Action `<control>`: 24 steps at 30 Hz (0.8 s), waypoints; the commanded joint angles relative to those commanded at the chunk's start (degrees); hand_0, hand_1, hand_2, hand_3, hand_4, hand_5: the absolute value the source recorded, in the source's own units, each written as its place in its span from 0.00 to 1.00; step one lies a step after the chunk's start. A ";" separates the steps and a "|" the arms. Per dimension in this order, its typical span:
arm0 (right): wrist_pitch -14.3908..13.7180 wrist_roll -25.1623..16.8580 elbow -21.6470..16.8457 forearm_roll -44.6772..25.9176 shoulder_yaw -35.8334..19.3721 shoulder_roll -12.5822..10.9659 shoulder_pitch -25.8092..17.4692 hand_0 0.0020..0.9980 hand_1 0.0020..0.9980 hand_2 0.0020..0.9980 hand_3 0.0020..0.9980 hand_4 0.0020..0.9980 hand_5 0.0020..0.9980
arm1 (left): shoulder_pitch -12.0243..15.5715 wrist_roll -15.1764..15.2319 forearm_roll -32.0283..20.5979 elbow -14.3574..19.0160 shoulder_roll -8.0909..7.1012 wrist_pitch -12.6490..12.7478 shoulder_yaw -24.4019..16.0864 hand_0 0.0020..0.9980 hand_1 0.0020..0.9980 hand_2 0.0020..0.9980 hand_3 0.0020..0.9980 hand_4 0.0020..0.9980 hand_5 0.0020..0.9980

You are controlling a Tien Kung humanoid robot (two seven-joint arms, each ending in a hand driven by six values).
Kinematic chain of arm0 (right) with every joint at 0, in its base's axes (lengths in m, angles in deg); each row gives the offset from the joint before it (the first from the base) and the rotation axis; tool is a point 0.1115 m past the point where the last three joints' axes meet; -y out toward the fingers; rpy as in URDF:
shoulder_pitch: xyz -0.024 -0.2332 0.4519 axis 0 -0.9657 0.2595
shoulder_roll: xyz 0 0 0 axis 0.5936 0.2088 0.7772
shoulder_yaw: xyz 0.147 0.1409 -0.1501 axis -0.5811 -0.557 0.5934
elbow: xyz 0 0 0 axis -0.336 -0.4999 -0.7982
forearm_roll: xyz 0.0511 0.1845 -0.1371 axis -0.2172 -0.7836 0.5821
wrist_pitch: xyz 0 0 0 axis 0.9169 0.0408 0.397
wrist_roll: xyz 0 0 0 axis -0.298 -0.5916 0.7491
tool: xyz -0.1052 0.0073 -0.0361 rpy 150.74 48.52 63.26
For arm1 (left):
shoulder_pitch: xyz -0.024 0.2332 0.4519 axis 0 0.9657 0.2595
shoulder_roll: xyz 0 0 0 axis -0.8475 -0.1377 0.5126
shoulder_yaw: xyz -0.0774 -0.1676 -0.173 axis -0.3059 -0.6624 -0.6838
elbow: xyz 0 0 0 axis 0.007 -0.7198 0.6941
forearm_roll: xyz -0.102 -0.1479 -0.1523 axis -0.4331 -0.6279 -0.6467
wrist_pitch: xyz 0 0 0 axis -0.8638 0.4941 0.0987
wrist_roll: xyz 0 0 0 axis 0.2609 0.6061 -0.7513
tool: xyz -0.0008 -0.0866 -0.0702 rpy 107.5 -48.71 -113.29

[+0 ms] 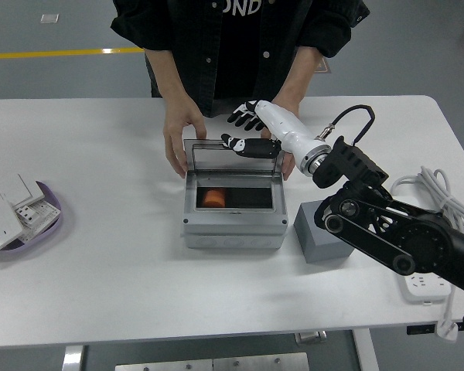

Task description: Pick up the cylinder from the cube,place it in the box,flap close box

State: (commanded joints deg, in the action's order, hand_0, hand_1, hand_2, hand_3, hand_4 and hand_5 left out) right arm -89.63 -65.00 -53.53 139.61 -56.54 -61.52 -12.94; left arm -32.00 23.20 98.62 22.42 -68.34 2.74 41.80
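A grey metal box [232, 228] stands mid-table with its lid [230, 157] upright at the back. The orange cylinder [212, 198] lies inside the box at its left end. The grey cube [319, 236] stands right of the box with nothing on it. My right hand [247, 131] is at the lid's top edge, with the thumb lying along the front and the black fingers spread behind; it holds nothing. A person at the far side has one hand [178, 135] on the lid's left edge and the other hand [288, 162] behind its right edge.
A purple dish [39, 224] with white socket parts sits at the left edge. A white power strip [425, 286] with its cable lies at the right, under my right arm.
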 joint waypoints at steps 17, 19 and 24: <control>0.74 3.18 -16.57 6.10 2.35 -5.70 -5.50 0.59 0.59 0.61 0.63 0.71 0.46 | -0.05 -0.11 0.03 -0.05 0.34 0.06 0.20 0.59 0.63 0.62 0.64 0.69 0.22; 0.19 3.01 -17.64 5.64 2.94 -5.98 -6.41 0.58 0.59 0.61 0.64 0.71 0.46 | -0.04 -0.12 0.06 -0.06 0.34 0.07 0.15 0.59 0.63 0.62 0.64 0.69 0.22; -1.34 1.62 -15.77 3.31 4.44 -5.58 -8.75 0.58 0.59 0.61 0.64 0.71 0.46 | -0.04 -0.13 0.20 -0.04 0.45 0.07 -0.05 0.59 0.63 0.62 0.64 0.69 0.22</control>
State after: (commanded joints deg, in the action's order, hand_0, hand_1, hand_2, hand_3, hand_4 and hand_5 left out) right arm -90.97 -63.39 -69.30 142.92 -52.11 -67.10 -21.69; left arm -32.03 23.08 98.82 22.38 -67.89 2.81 41.76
